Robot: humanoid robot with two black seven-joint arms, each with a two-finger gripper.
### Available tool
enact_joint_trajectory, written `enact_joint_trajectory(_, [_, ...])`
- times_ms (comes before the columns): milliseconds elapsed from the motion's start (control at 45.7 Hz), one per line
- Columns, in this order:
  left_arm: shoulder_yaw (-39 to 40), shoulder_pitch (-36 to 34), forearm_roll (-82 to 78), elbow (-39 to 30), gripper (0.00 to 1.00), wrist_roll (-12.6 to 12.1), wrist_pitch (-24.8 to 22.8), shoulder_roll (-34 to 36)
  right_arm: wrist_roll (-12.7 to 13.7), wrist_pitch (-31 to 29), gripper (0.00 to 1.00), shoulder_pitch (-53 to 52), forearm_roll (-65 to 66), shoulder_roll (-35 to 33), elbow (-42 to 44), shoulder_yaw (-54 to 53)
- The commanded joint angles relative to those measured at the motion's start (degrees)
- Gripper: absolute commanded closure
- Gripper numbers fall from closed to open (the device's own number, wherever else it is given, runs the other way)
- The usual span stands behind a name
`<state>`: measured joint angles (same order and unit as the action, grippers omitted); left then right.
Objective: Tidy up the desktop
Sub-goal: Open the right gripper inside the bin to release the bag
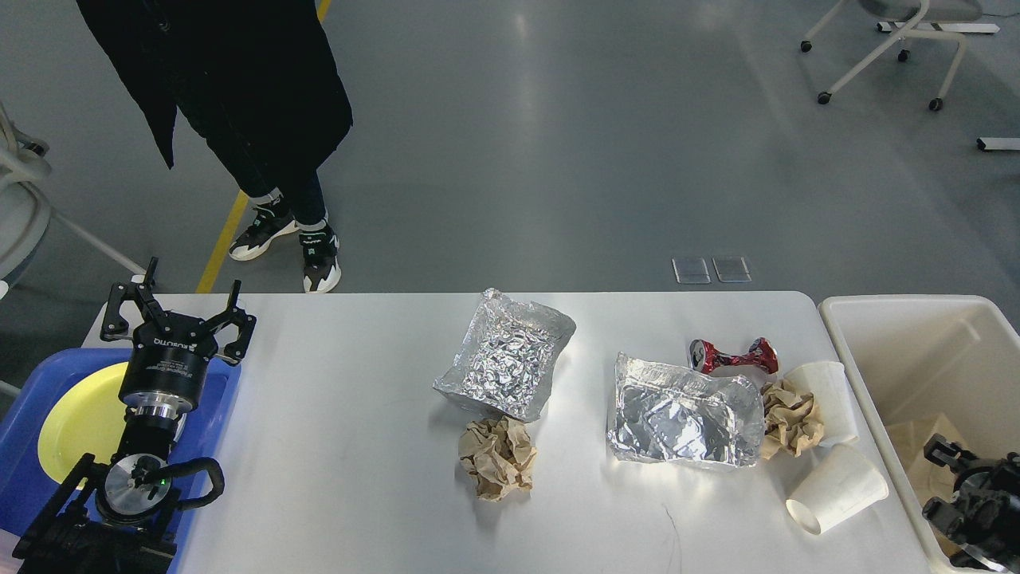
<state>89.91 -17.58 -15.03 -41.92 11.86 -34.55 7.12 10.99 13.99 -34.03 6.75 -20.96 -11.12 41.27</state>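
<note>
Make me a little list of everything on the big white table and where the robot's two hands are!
table: white desktop
foil trays: two, one in the middle, one further right
paper balls: two brown, and
cups: two white paper cups, and, both tipped over
can: crushed, red
left gripper: open, above blue tray with yellow plate
right gripper: over cream bin, fingers unclear

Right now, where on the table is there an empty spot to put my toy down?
The widest bare patch of the desktop lies between the blue tray and the left foil tray. The near edge in front of the brown paper ball is bare too. It is crowded on the right: foil tray, crushed can, paper cups.
</note>
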Motion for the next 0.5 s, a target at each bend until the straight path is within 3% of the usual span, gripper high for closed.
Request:
enact_joint_trajectory(0, [0.0, 0.0, 0.0, 0.0, 0.04, 0.0, 0.0, 0.0, 0.0, -0.9, 0.0, -2.8, 2.6, -2.2, -3.3, 0.0])
enact_joint_trajectory(241, [0.0, 0.1, 0.0, 0.0, 0.04, 0.0, 0.0, 0.0, 0.3, -2.9, 0.0, -14.4, 11.4, -10.1, -17.6, 0.4])
enact_joint_trajectory(481, [0.0, 0.0, 0.0, 0.0, 0.04, 0.0, 0.0, 0.0, 0.5, -19.2, 0.0, -33.3, 17.2, -15.2, -30.5, 7.6])
